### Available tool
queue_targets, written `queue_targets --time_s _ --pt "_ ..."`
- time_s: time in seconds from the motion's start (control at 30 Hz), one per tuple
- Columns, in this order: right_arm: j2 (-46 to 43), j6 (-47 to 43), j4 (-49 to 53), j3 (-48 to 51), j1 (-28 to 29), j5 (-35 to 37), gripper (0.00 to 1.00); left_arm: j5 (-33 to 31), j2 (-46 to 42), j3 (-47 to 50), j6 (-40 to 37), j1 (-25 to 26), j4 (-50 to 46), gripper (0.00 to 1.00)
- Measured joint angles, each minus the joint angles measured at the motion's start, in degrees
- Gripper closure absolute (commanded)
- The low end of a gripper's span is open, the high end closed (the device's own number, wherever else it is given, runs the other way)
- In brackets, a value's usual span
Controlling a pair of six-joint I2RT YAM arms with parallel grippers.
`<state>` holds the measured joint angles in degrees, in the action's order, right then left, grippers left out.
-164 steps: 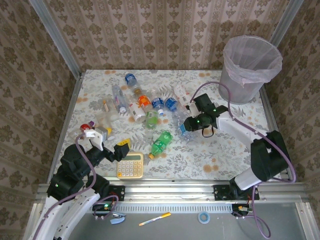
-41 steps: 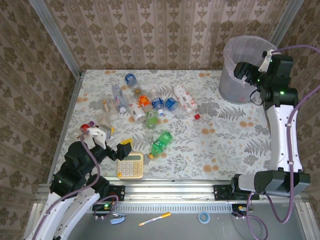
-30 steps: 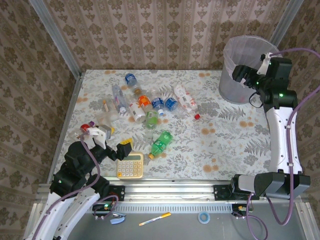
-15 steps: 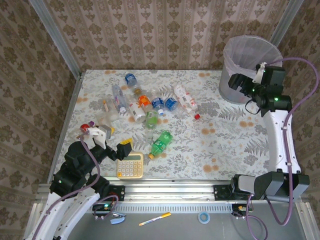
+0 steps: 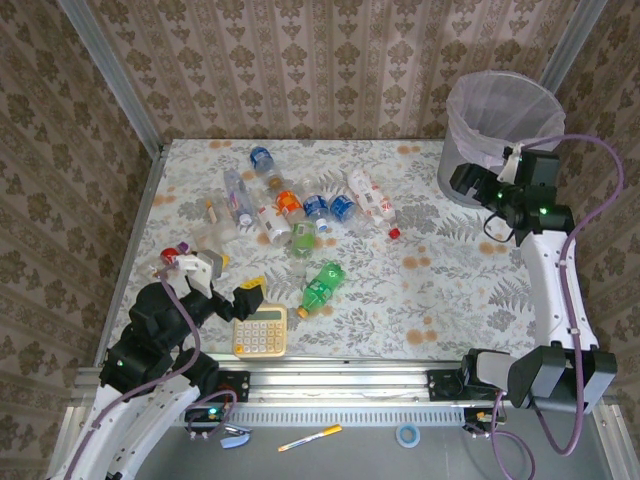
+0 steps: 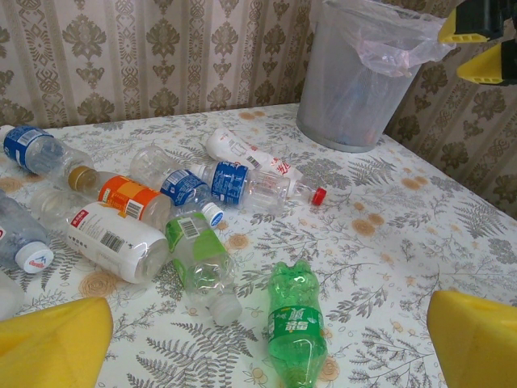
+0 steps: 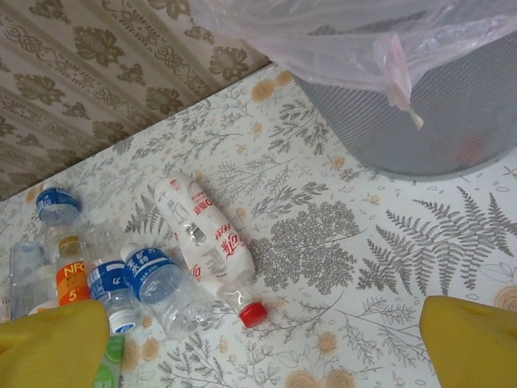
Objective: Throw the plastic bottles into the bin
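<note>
My right gripper [image 5: 460,180] hangs with its fingers spread wide and empty, just in front of the round grey mesh bin [image 5: 497,135] with its pinkish plastic liner. The bin stands at the far right corner of the floral-patterned table [image 5: 440,300]. My left gripper [image 5: 222,282] is released too, holding nothing, near the front left corner beside the yellow calculator [image 5: 261,330]. The small plastic bottles [image 5: 300,210] lie scattered toward the far edge, left of centre. One green plastic bottle [image 5: 323,285] lies apart from them, nearer the middle.
</note>
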<state>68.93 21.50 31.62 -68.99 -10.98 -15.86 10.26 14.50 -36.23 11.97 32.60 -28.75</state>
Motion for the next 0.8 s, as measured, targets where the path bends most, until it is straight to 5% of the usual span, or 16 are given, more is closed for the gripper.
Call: queue_targets --time_s 0.8 --pt "-1.33 -0.13 -4.20 12.00 5.03 -5.29 0.00 -0.20 0.00 0.00 -0.04 0.00 0.02 0.00"
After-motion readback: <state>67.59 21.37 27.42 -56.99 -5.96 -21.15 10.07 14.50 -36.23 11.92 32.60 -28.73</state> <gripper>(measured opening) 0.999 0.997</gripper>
